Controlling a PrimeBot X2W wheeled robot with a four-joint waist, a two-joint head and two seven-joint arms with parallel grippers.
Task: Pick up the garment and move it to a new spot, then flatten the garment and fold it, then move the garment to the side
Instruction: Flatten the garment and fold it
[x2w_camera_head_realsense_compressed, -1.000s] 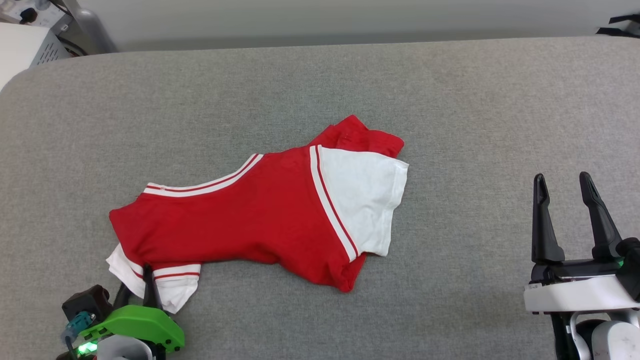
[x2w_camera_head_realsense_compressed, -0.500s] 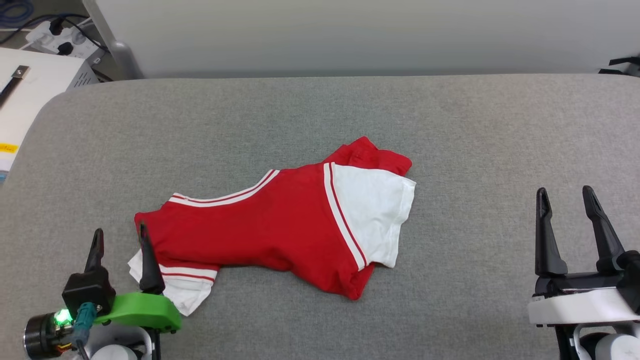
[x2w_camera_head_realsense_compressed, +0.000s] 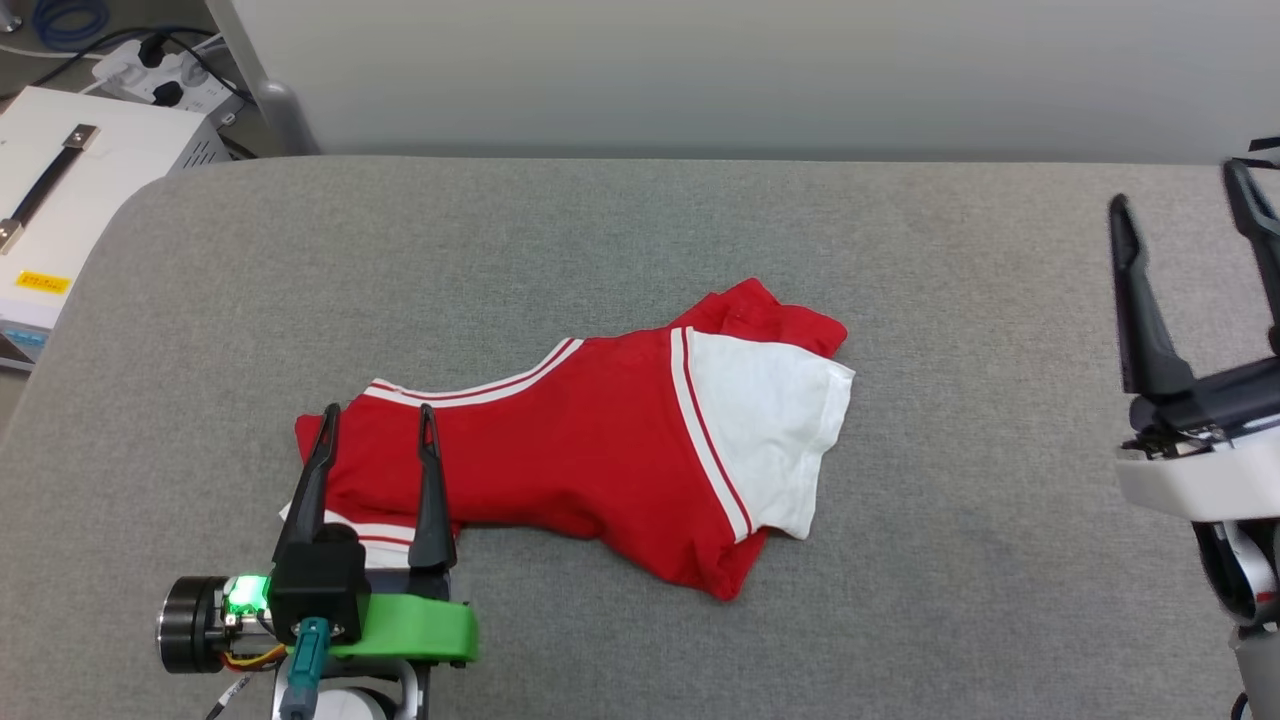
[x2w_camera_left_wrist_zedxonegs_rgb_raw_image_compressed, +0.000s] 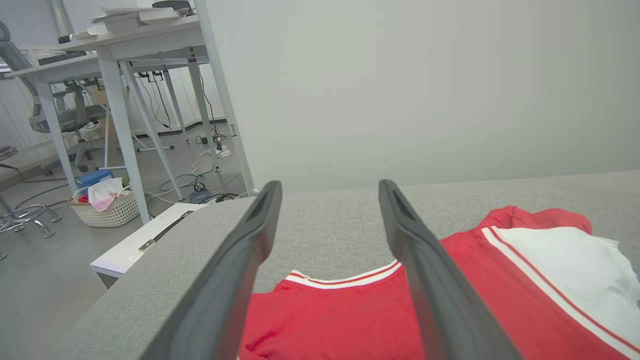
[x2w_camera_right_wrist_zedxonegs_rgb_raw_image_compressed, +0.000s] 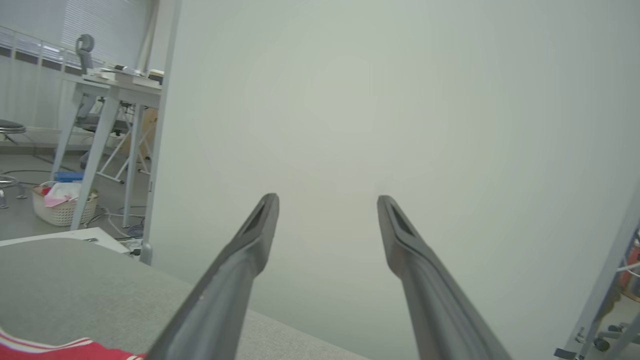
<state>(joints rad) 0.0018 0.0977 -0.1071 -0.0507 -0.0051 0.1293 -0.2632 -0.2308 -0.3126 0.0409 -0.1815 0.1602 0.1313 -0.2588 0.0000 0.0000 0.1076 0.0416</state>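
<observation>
The red shirt (x2w_camera_head_realsense_compressed: 590, 440) lies in the middle of the grey pad (x2w_camera_head_realsense_compressed: 600, 230). The left pincer (x2w_camera_head_realsense_compressed: 378, 415) is wide open over the shirt's left end, holding nothing. The right pincer (x2w_camera_head_realsense_compressed: 1178, 190) is wide open too, empty, far off to the right.

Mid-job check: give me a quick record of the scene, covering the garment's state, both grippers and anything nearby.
garment: red T-shirt with white sleeves, lying bunched and uneven on the table, not flat
table: grey padded surface
left gripper: open, fingers over the garment's left end, holding nothing
right gripper: open, at the far right, apart from the garment
nearby: white case with a dark handle, beyond the table's far left corner
</observation>
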